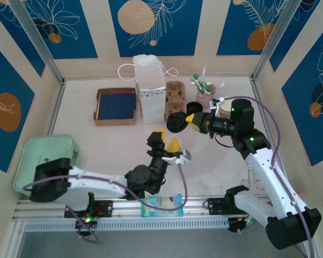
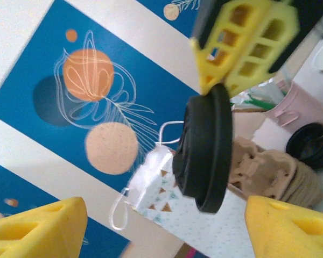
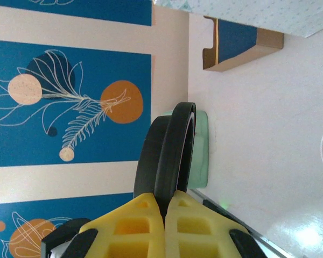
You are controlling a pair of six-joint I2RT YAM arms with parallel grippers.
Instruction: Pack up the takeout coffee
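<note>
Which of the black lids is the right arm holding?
The black lid standing on edge, pinched at its rim in the jaws of the right gripper. The other lid lies flat beside the pink cup.

**2 white arms, black joints, yellow fingers**

We count 2 arms of the same make. On the left arm (image 1: 97, 181) and the right arm (image 1: 265, 167), smooth white shells run between rounded black joint housings. A grey-purple left cable (image 1: 185, 185) loops beside its arm, and a matching right cable (image 1: 276, 124) arcs over the other. We note 2 small green lights (image 1: 232, 109) on the right arm's black joints. The left gripper (image 1: 167, 140) and the right gripper (image 1: 189, 119) carry yellow wedge-shaped fingers (image 3: 145, 231) pierced by a lattice of open cells.
</note>
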